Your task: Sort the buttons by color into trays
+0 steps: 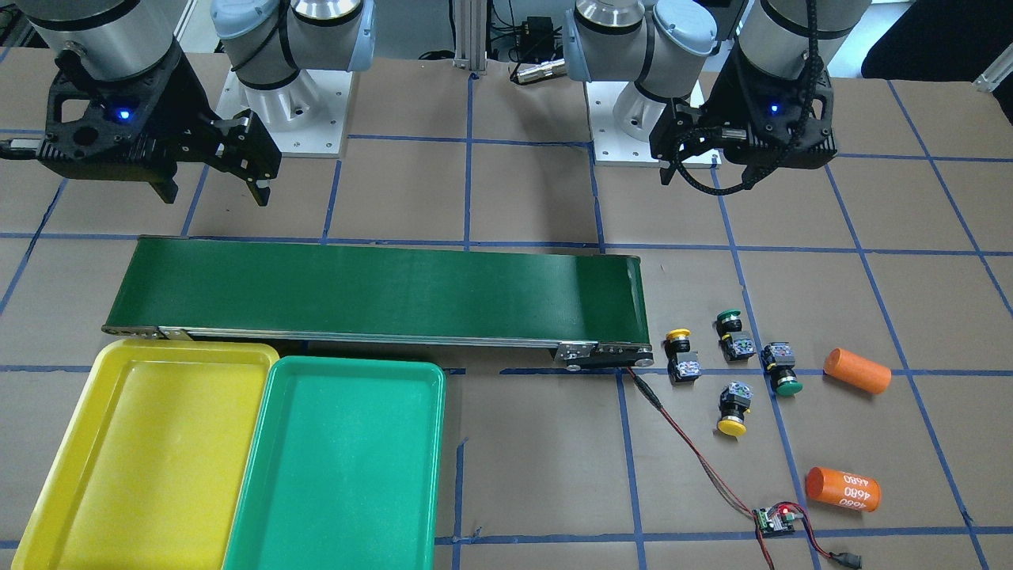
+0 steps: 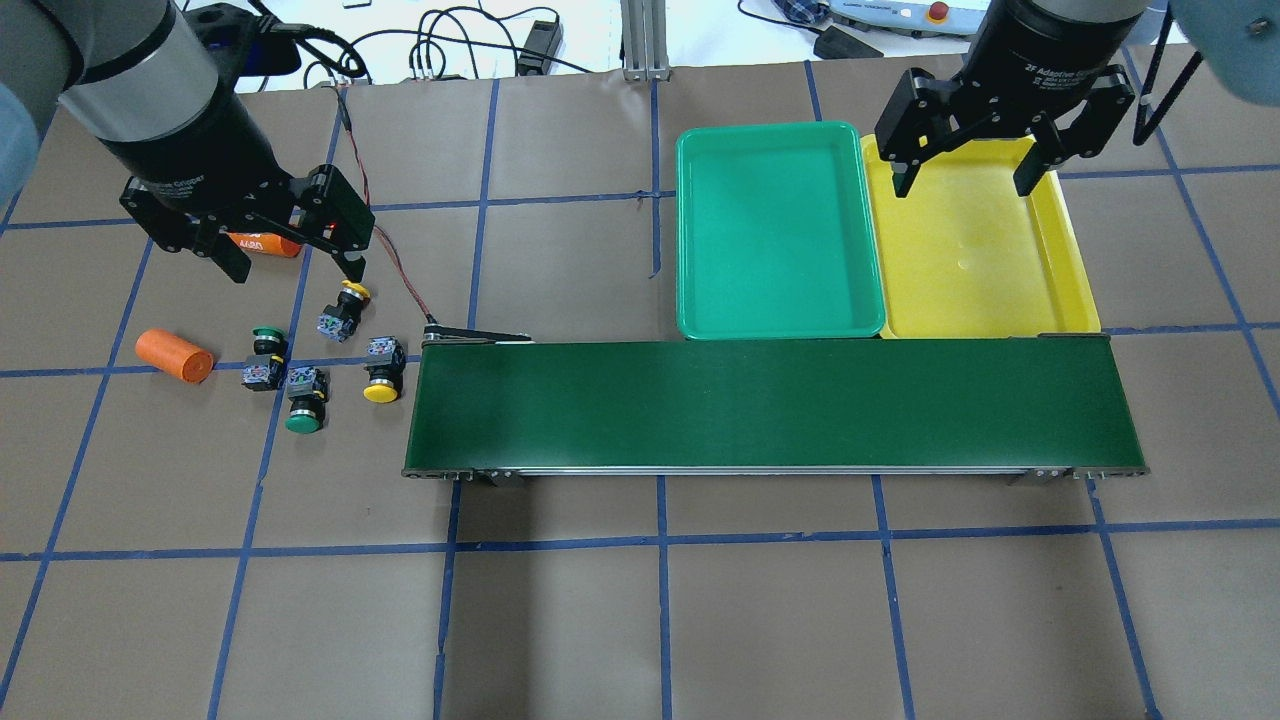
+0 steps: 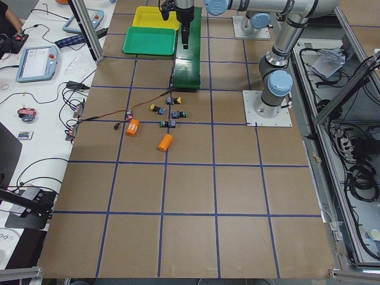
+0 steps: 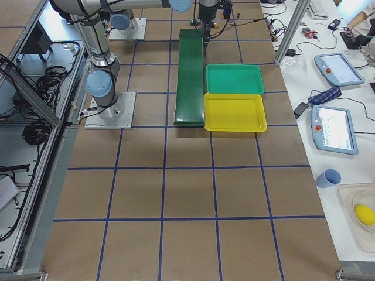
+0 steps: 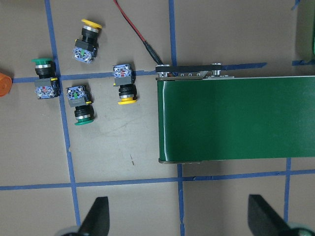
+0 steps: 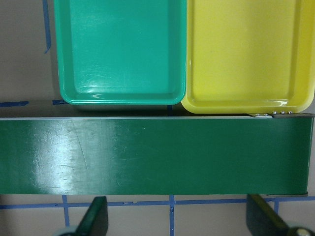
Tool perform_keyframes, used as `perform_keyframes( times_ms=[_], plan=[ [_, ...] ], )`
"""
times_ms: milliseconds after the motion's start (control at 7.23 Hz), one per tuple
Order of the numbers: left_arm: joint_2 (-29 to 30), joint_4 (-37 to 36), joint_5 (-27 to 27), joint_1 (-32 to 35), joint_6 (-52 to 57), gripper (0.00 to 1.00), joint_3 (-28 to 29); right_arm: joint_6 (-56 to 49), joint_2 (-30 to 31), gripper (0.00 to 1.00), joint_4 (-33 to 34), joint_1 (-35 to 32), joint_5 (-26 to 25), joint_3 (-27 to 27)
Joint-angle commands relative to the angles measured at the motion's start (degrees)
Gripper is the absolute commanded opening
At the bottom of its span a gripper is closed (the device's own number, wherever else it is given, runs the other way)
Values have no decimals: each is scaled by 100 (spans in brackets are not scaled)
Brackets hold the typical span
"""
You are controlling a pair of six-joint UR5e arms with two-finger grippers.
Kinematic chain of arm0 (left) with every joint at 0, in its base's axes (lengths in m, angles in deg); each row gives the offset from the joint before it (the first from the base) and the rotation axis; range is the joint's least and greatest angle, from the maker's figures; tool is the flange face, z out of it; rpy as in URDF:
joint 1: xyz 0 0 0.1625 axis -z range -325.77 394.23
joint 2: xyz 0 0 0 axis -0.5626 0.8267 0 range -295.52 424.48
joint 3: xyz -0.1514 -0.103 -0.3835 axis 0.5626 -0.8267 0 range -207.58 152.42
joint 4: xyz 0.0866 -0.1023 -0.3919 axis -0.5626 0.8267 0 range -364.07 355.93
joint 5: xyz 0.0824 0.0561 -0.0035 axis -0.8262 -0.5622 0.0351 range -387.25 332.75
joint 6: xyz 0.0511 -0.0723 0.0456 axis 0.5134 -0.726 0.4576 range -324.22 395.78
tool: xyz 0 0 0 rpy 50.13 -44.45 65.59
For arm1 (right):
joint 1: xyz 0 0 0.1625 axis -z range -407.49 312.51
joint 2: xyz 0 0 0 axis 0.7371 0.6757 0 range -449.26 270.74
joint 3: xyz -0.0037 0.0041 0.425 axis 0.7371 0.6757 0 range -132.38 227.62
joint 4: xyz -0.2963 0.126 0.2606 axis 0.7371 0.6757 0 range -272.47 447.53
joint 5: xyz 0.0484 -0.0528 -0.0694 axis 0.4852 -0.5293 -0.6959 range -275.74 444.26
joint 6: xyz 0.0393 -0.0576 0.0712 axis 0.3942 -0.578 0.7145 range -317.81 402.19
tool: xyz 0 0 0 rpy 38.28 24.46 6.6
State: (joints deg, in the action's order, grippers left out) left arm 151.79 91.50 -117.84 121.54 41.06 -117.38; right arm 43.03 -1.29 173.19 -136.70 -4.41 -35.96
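Note:
Four buttons lie on the table off the belt's left end: two yellow-capped [image 2: 343,308] [image 2: 383,372] and two green-capped [image 2: 266,358] [image 2: 303,398]. They also show in the left wrist view, yellow [image 5: 87,38] [image 5: 124,83] and green [image 5: 43,78] [image 5: 80,103]. My left gripper [image 2: 297,268] is open and empty, raised over the belt's left end. The green tray [image 2: 778,230] and the yellow tray [image 2: 980,250] sit side by side behind the belt, both empty. My right gripper [image 2: 965,185] is open and empty, raised over the belt's right part.
A long dark-green conveyor belt [image 2: 770,405] runs across the middle. One orange cylinder [image 2: 175,357] lies left of the buttons, and another [image 2: 262,244] is partly hidden by my left gripper. A red wire [image 2: 400,270] runs from the belt's end to a small board [image 1: 775,518].

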Motion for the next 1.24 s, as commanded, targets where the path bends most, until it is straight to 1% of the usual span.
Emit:
perform_keyframes(
  times_ms=[0, 276, 415, 691, 829, 968, 1106],
  plan=[
    [-4, -3, -3, -12, 17, 100, -3, 30, 18, 100, 38, -9, 8, -9],
    [14, -3, -20, -3, 52, 100, -3, 21, 18, 100, 30, -9, 16, -18],
    [48, -3, -37, -108, 70, 100, -3, 12, 18, 100, 30, -9, 17, -18],
    [163, -47, -47, -1088, 525, 100, -134, -41, -8, 100, 21, 17, -1, -26],
    [285, -325, -55, -1397, 1240, 100, -213, -41, 1, 100, 12, 9, 16, -26],
    [469, -781, -55, -1592, 1856, 100, -370, -50, 1, 100, -5, 9, 8, -26],
    [610, -1203, -64, -1959, 2237, 100, -624, -50, 18, 100, -32, 0, -1, -26]
  ],
)
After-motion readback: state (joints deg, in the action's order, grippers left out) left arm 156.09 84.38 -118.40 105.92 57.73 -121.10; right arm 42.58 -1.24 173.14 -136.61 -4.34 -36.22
